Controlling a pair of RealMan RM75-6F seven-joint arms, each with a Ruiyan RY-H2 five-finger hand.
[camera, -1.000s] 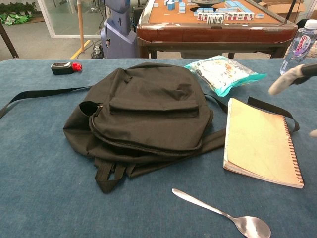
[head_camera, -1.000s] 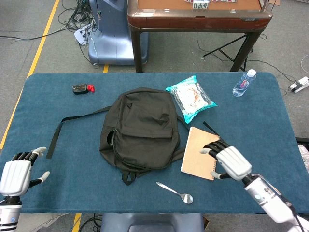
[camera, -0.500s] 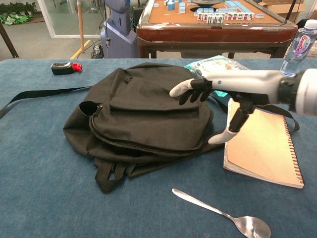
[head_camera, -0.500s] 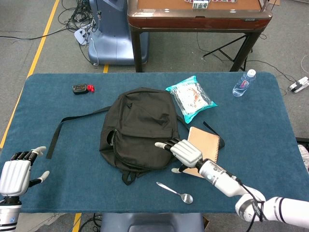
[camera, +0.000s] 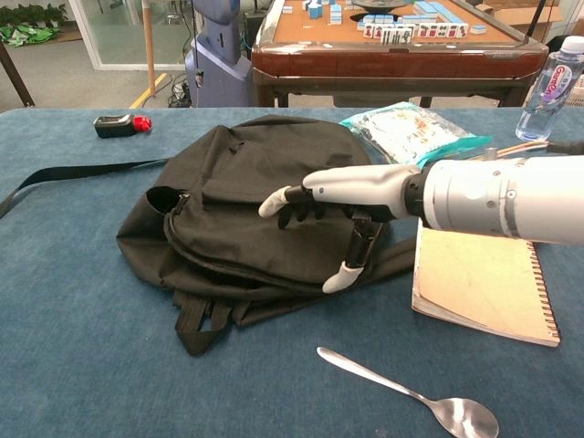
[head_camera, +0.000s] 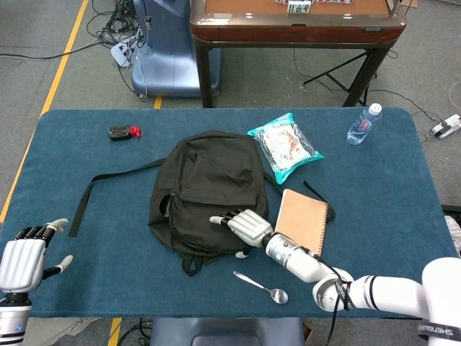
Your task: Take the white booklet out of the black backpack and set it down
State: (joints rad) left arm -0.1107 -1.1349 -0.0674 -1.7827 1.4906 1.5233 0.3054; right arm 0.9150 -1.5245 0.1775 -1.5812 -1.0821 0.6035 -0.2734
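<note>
The black backpack (head_camera: 209, 187) lies flat in the middle of the blue table, its zip mouth (camera: 164, 199) gaping a little at the left side. A tan spiral-bound booklet (head_camera: 306, 220) lies on the table just right of it; no white booklet shows. My right hand (head_camera: 241, 225) hovers over the backpack's lower front panel with fingers stretched out and thumb hanging down, holding nothing. In the chest view this hand (camera: 338, 196) reaches in from the right above the bag (camera: 246, 182), left of the booklet (camera: 479, 265). At the table's near left corner my left hand (head_camera: 25, 259) is open and empty.
A metal spoon (head_camera: 263, 287) lies near the front edge below the backpack. Behind the bag are a teal snack bag (head_camera: 284, 146), a water bottle (head_camera: 364, 124) at the far right and a small black-and-red device (head_camera: 122, 132) at the far left. The bag's long strap (head_camera: 108, 184) trails left.
My right hand has left the tan booklet and swept left, ending over the backpack's lower front. The booklet, backpack and left hand have stayed put.
</note>
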